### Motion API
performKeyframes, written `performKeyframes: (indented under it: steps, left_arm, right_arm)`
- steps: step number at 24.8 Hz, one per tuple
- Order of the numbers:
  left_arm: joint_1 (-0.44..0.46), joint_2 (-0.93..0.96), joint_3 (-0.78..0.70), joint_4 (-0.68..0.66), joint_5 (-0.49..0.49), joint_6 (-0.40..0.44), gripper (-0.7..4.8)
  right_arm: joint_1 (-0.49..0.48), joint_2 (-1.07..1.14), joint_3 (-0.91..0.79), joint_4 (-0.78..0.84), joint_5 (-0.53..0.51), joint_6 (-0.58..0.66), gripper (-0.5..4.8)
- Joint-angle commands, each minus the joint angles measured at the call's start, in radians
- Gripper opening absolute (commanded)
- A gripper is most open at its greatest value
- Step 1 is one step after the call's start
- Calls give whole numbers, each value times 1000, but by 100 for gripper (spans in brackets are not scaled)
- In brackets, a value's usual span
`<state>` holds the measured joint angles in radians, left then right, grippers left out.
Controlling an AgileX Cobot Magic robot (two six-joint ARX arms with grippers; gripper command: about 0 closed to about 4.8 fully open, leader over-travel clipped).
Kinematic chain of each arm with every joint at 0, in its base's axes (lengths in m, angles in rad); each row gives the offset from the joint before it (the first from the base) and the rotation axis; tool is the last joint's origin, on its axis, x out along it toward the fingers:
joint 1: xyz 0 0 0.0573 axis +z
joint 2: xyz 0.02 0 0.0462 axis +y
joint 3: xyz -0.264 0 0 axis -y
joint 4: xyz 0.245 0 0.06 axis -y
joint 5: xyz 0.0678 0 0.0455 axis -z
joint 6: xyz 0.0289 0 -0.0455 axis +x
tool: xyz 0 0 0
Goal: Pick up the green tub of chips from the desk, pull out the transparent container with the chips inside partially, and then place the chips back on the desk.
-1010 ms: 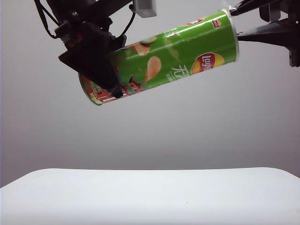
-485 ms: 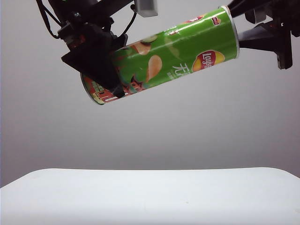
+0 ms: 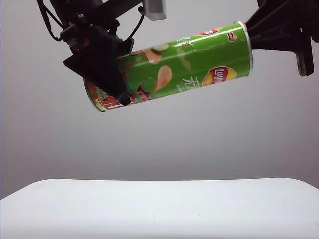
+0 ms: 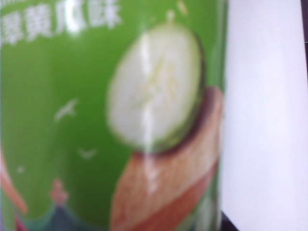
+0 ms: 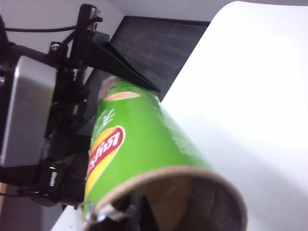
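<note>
**Tub aloft, tray not yet drawn out**

The green tub of chips (image 3: 174,67) is off the counter (image 3: 159,209) and hangs high above it, tilted, its cartoon-printed end lower on the left and its open mouth higher on the right. So the pick-up is done. The left hand (image 3: 102,69) clamps the tub around its lower end, jaws spread wide on the can's body; its own camera sees mostly the green label pressed close.

The right hand (image 3: 259,32) sits at the tub's open mouth with its jaws closed. The right wrist view looks into the cardboard-rimmed opening, and a dark finger (image 5: 144,211) reaches just inside the rim, beside a scrap of clear film at the edge. Whether it has pinched the transparent container I cannot tell; neither the tray nor the chips show plainly, and nothing sticks out of the mouth in the exterior view. By my judgement the pull-out is only being started, and both that and the set-down remain.

For room: beyond the mouth the right arm fills the upper right corner of the exterior view, so its free travel cannot be seen. Below, the counter lies bare and broad, well apart from the tub, with its rounded corners far out to either side, leaving ample landing space.
</note>
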<state>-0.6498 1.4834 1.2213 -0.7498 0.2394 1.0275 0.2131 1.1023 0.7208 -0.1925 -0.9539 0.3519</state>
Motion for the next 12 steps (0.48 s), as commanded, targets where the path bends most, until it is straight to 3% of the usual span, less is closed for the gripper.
performKeyframes:
  steps: [1,12]
  left_arm:
    - [3,-7,4,-42,-18,-4,332]
    - [3,-15,4,-81,-37,-44,330]
  right_arm:
    - [-19,-2,5,-24,47,-64,-7]
    - [-180,-2,5,-63,24,-95,-6]
